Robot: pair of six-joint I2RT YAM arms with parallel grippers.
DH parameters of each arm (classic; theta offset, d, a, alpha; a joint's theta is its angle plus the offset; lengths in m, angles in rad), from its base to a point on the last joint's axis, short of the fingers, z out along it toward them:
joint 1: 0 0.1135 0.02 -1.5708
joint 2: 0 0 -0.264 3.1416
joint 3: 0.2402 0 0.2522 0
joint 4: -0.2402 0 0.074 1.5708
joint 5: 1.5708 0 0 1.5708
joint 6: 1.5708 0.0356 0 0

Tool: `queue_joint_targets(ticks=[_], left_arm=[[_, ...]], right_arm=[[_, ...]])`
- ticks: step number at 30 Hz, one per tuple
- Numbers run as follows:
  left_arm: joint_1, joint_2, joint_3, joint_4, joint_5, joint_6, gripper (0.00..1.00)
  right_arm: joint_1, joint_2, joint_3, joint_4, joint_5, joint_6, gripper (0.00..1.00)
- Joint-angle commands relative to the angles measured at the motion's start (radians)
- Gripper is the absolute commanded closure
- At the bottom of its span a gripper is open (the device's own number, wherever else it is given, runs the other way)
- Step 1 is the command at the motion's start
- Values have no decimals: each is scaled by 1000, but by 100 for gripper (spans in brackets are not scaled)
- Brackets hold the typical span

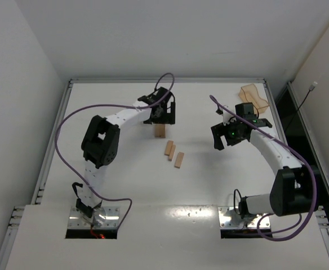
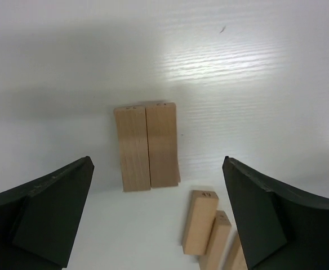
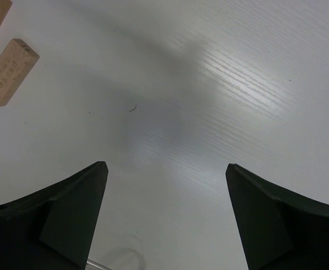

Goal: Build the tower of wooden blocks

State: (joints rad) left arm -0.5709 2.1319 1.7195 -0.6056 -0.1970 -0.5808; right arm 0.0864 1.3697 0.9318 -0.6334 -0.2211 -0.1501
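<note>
The tower [image 1: 160, 131] stands at the table's middle, just below my left gripper [image 1: 163, 117]. In the left wrist view its top layer is two light tan planks [image 2: 147, 147] lying side by side, a little ahead of the open, empty left gripper [image 2: 158, 163]. Three loose wood blocks [image 1: 173, 153] lie in a slanted row near the tower; two of them show clearly in the left wrist view [image 2: 199, 222]. My right gripper [image 1: 226, 135] hangs open and empty over bare table [image 3: 165, 166]. Two loose blocks [image 3: 9, 73] show at the top left of the right wrist view.
A translucent orange-tan plastic tray [image 1: 253, 98] sits at the back right corner. A raised rim [image 1: 164, 80] runs round the white table. Purple cables loop over both arms.
</note>
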Motion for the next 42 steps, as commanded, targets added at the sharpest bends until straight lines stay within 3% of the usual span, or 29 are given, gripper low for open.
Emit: queue_joint_targets(ticks=[1, 8, 16, 22, 29, 37, 40, 42], left_arm=[[-38, -202, 57, 15, -91, 44, 1], [-26, -389, -10, 15, -188, 93, 1], [258, -543, -176, -3, -188, 68, 1], [382, -632, -259, -3, -188, 78, 1], [460, -696, -319, -3, -167, 78, 1], [520, -742, -351, -3, -134, 78, 1], [543, -742, -360, -3, -125, 68, 1], [552, -742, -360, -3, -116, 68, 1]], right_arm=[[3, -1, 32, 34, 26, -8, 16], [76, -37, 32, 12, -156, -80, 21], [264, 38, 88, 15, -176, 58, 26], [420, 147, 140, 110, -84, 254, 28], [507, 318, 292, 132, -26, 452, 30], [549, 431, 375, 113, 45, 546, 29], [558, 463, 386, 81, 110, 580, 38], [558, 473, 386, 57, 158, 590, 38]])
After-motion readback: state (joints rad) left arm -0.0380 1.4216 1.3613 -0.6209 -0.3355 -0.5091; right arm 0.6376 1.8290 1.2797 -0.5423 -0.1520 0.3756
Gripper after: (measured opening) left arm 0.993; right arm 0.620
